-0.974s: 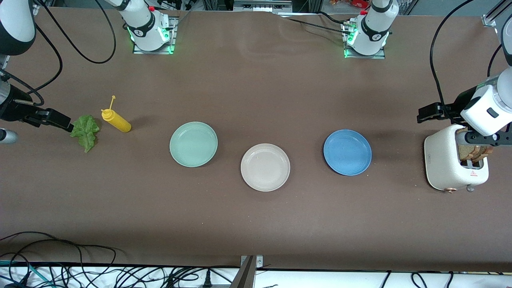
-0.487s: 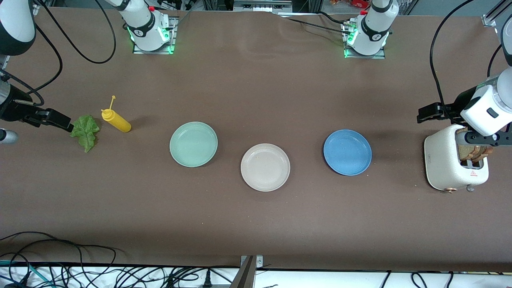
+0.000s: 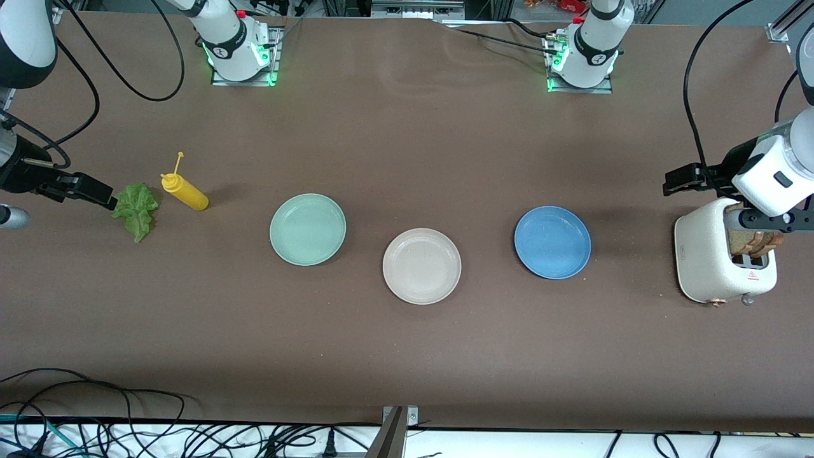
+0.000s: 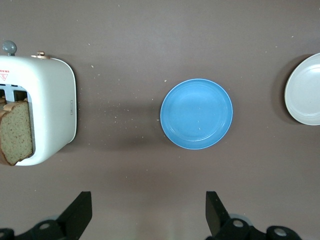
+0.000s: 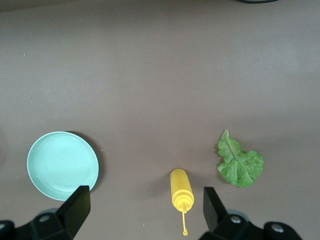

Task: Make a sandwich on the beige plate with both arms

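Observation:
The beige plate (image 3: 421, 266) lies empty at mid-table, a little nearer the front camera than the two plates beside it; its edge also shows in the left wrist view (image 4: 306, 90). Brown bread slices (image 3: 753, 242) stand in the white toaster (image 3: 706, 254) at the left arm's end; one slice (image 4: 17, 131) shows clearly. A lettuce leaf (image 3: 135, 208) lies flat at the right arm's end. My left gripper (image 4: 147, 206) hangs open and empty, high over the table by the toaster. My right gripper (image 5: 145, 199) hangs open and empty, high over the yellow bottle and lettuce (image 5: 240, 164).
A mint-green plate (image 3: 308, 229) and a blue plate (image 3: 552, 242) flank the beige plate, both empty. A yellow squeeze bottle (image 3: 184, 192) stands upright beside the lettuce. Cables run along the table's front edge.

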